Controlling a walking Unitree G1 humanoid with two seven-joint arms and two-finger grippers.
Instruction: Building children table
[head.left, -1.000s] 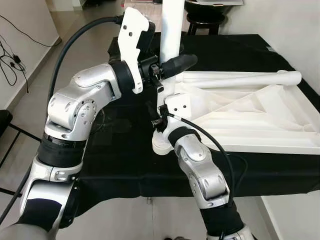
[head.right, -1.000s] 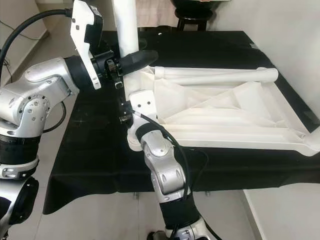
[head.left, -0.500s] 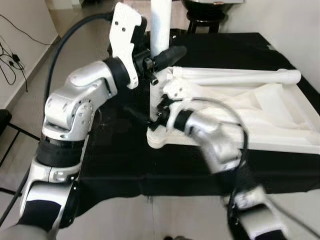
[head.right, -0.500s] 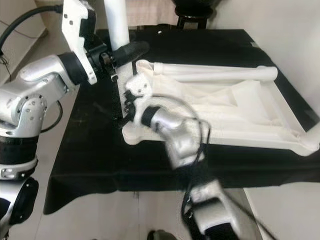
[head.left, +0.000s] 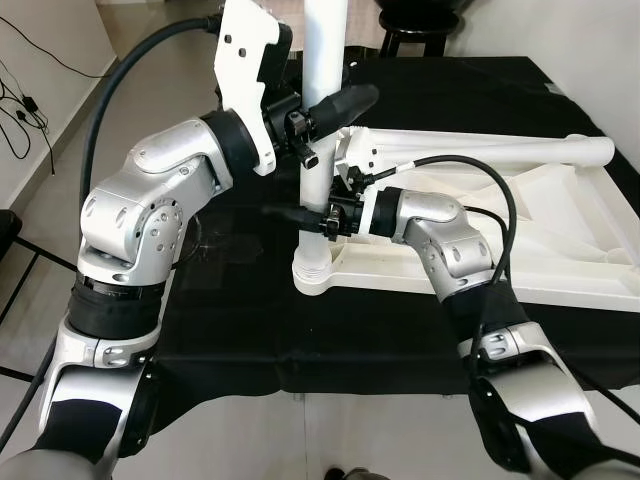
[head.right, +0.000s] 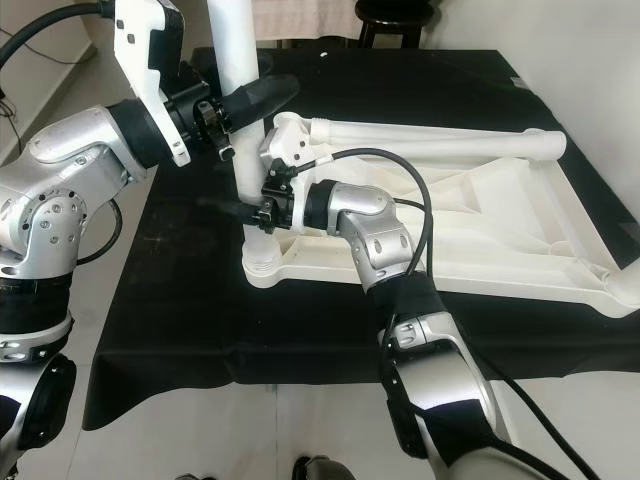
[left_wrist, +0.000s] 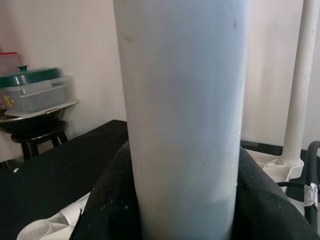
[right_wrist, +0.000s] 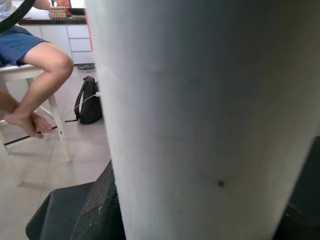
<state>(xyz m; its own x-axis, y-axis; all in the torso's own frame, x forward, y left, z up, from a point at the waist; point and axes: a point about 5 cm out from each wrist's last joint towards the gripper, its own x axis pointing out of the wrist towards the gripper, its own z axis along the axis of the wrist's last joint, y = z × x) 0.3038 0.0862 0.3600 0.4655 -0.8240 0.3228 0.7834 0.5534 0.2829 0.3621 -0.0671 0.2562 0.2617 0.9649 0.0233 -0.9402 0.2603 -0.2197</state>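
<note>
Left eye view: one white tabletop (head.left: 520, 225) lies upside down on the desk (head.left: 240, 300), which is draped in black cloth. Two white legs show: an upright leg (head.left: 322, 130) standing in the near-left corner socket, and a second leg (head.left: 480, 152) lying along the far edge. The left gripper (head.left: 322, 108) pinches the upright leg high up. The right gripper (head.left: 305, 215) pinches the same leg lower, just above the socket.

Right eye view: one dark stool (head.right: 395, 12) stands beyond the desk.

Left wrist view: two black fingers (left_wrist: 107, 200) press either side of the upright leg. One lidded container (left_wrist: 35, 92) sits on the stool.

Right wrist view: black fingers (right_wrist: 97, 210) flank the leg; a seated person's leg (right_wrist: 42, 70) shows behind.
</note>
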